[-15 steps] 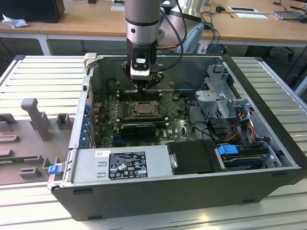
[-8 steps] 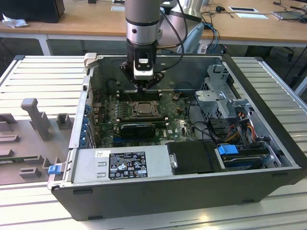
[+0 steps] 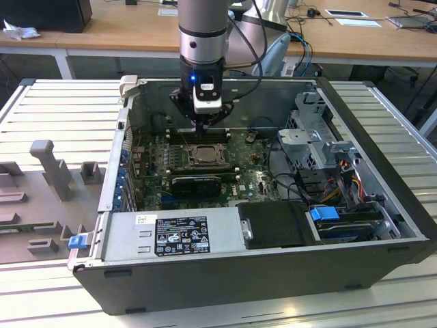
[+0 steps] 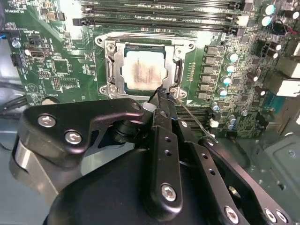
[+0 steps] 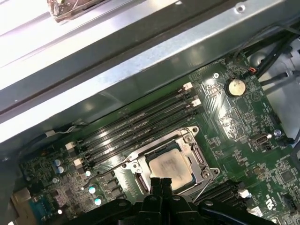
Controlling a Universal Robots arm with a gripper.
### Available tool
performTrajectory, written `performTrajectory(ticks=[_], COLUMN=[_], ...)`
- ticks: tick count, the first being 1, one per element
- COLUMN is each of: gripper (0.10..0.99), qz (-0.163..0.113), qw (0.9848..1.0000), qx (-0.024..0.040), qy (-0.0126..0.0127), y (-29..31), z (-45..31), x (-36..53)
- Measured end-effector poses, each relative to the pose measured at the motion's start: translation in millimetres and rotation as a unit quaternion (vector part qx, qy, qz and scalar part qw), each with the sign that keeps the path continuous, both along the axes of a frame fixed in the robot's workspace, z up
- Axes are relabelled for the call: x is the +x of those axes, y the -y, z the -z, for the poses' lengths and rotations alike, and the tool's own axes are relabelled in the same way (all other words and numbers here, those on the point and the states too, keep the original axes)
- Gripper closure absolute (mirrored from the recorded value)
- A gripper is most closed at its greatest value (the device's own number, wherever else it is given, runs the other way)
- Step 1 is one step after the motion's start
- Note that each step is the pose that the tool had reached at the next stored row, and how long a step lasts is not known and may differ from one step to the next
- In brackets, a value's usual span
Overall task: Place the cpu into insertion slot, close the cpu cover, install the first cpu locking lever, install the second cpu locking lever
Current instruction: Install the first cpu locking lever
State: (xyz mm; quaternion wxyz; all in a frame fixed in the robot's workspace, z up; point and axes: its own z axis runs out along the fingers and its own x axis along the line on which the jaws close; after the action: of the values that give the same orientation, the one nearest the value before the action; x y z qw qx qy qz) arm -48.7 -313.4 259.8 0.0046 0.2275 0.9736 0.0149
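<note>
The cpu (image 4: 143,72) (image 5: 169,168), a pale silvery square, lies flat in the insertion slot (image 3: 204,156) on the green board. The cpu cover (image 4: 113,65) (image 5: 198,157), a silvery frame, lies down around it. My gripper (image 4: 161,95) (image 5: 161,183) (image 3: 203,128) hangs just above the socket's edge, at one corner, fingers pressed together and holding nothing. A thin wire locking lever (image 4: 193,119) (image 5: 202,188) runs slantwise from that corner, beside the fingers. I cannot tell whether the fingertips touch it.
The open computer case (image 3: 179,280) walls in the board. Long black memory slots (image 4: 164,16) (image 5: 140,129) run beside the socket, a black heatsink block (image 3: 196,183) on its other side. Cables and a drive cage (image 3: 321,147) fill the exterior view's right.
</note>
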Motion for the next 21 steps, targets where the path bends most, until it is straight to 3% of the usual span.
performTrajectory(ticks=[4,12,19,21], gripper=[0.980,0.980,0.980,0.980], qz=[-0.031,-0.063,-0.093,-0.107], qw=[0.9995,0.9980,0.9957,0.9942], qx=[0.0000,0.0000,0.0000,0.0000], qy=[0.0000,0.0000,0.0000,0.0000], y=[0.0,0.0,0.0,0.0], z=[0.0,0.0,0.0,0.0], x=[0.0,0.0,0.0,0.0])
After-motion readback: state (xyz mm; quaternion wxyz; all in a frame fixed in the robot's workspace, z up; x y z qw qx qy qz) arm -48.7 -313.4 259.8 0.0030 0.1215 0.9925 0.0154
